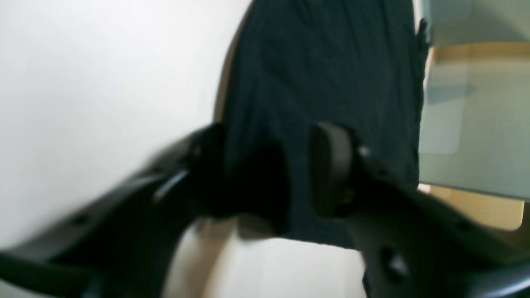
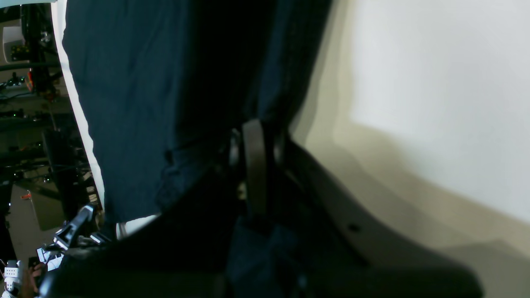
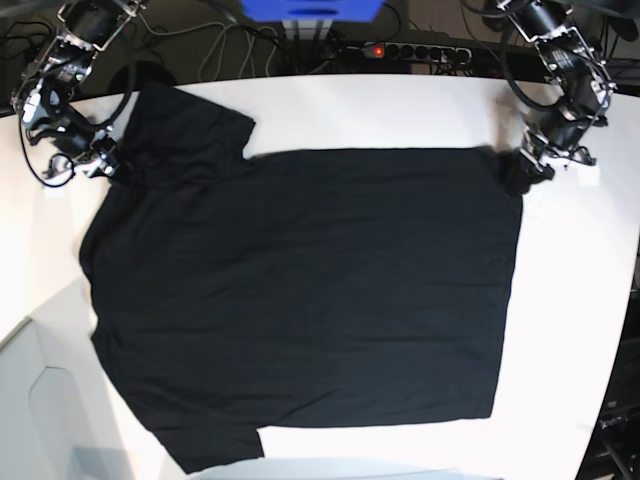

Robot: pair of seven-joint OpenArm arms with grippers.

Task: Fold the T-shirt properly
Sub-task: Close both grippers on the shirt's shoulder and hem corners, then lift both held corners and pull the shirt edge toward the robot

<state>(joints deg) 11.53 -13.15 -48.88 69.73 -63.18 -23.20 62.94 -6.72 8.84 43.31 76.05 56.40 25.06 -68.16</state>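
The black T-shirt (image 3: 300, 280) lies spread flat on the white table (image 3: 570, 330), sleeves toward the left and hem toward the right. My left gripper (image 3: 522, 172) is at the shirt's far right hem corner. In the left wrist view its jaws (image 1: 269, 165) stand apart, with a fold of the T-shirt (image 1: 323, 62) between them; that picture is blurred. My right gripper (image 3: 100, 160) is at the far left shoulder by the upper sleeve. In the right wrist view the right gripper (image 2: 242, 159) is shut on the T-shirt (image 2: 132, 103).
A power strip (image 3: 385, 48) with a red light, cables and a blue box (image 3: 310, 8) sit beyond the table's far edge. A grey panel (image 3: 40, 400) shows at the lower left. The table's curved edge runs close to both grippers.
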